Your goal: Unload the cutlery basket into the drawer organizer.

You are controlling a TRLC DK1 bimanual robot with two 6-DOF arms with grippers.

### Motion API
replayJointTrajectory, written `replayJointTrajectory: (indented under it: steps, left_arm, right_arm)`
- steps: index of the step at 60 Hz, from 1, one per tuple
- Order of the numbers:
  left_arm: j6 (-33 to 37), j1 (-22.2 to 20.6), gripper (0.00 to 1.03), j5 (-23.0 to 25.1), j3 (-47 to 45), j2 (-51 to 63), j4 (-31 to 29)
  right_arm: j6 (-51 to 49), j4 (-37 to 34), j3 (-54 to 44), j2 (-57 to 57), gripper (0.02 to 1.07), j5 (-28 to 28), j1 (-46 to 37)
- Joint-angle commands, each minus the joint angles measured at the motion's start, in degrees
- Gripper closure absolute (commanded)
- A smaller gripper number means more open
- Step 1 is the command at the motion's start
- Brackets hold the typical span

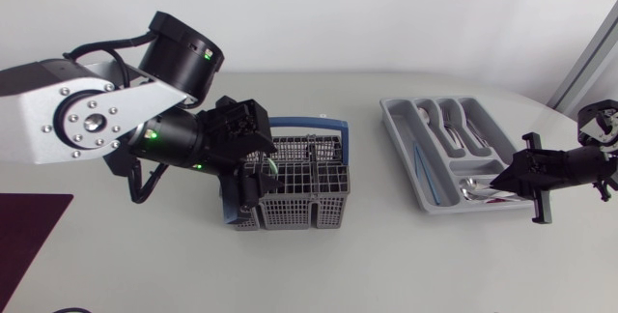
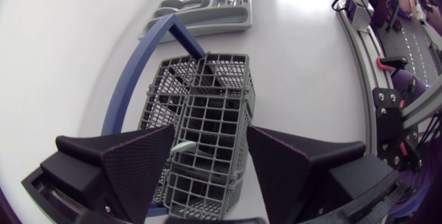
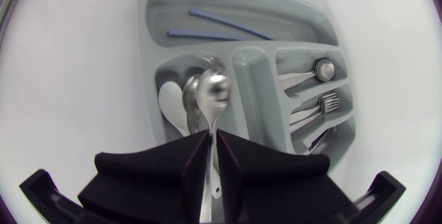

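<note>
Because the right end effector (image 3: 213, 140) is clenched on the handle of a polished steel spoon (image 3: 214, 89), that piece is the one to judge first. It looks stiff, light and slick, so a pinch on the narrow handle may let the bowl swivel, and a hold nearer the bowl would likely steady it. Its bowl hangs over the compartment of the grey plastic drawer organizer (image 3: 243, 68) where a white plastic spoon (image 3: 170, 106) and another steel spoon (image 3: 192, 96) lie. Farther off across the white surface (image 1: 386, 255), the left end effector (image 2: 210, 151) hovers released above the grey mesh cutlery basket with a blue bail handle (image 2: 221, 124). A pale utensil handle (image 2: 183, 146) stands up between its spread fingers, apparently touching neither; it is probably light plastic, best taken just below its tip.
</note>
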Motion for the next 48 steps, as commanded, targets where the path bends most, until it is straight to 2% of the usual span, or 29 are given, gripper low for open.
replayJointTrajectory:
  steps: [1, 5, 10, 17, 24, 48]
  left_arm:
    - [4.1, 1.1, 0.2, 2.2, 1.2, 0.7, 0.0]
    - [5.6, 1.1, 0.2, 2.9, 0.9, 0.8, 0.0]
    - [7.6, 1.1, 0.16, 3.2, 0.0, 0.8, 0.0]
    - [10.3, 1.5, 0.12, 3.6, -1.1, 0.8, 0.0]
    - [12.7, 1.9, 0.09, 3.6, -2.0, 0.1, -0.1]
    - [22.2, 3.5, 0.08, 3.6, -3.0, -1.6, -1.3]
  right_arm:
    - [-3.1, 0.8, -1.3, 1.7, 0.86, 1.2, 0.5]
    - [-3.4, 2.2, -2.3, 1.8, 0.74, 2.3, 0.8]
    - [-3.0, 3.7, -2.8, 1.7, 0.49, 3.1, 1.0]
    - [-1.9, 4.5, -3.6, -0.3, 0.4, 2.9, 1.0]
    - [2.1, 4.4, -4.3, -4.3, 0.1, 1.9, 1.5]
    - [7.2, -1.4, -11.6, -21.0, 0.07, -5.4, 4.2]
